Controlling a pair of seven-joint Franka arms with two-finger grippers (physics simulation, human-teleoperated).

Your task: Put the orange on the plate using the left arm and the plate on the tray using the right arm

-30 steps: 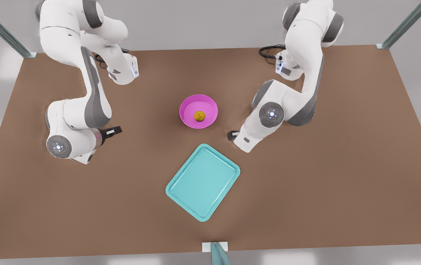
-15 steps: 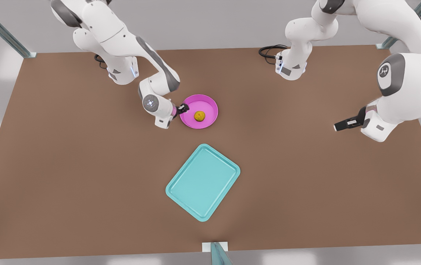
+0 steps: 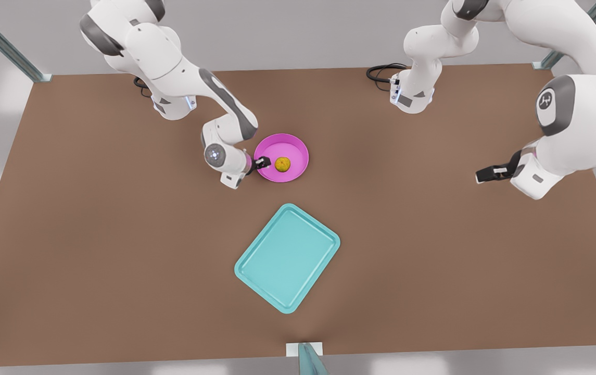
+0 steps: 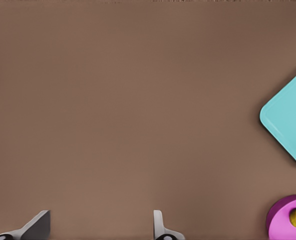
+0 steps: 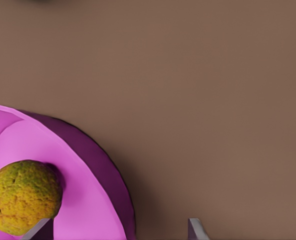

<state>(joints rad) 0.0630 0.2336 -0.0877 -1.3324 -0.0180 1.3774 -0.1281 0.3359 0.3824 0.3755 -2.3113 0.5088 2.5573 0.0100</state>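
Brown surface (image 3: 94, 250). Right hand (image 3: 261, 164), on the front view's left: fingers spread astride the plate's rim, one finger over the dish beside the orange, the other outside. Pink plate (image 3: 293, 148), centre, on the surface, apart from the tray. Orange (image 3: 282, 164) resting inside the plate. Teal tray (image 3: 287, 258), nearer the camera. Left hand (image 3: 486, 175), on the front view's right: fingers spread, well apart from the plate, waiting
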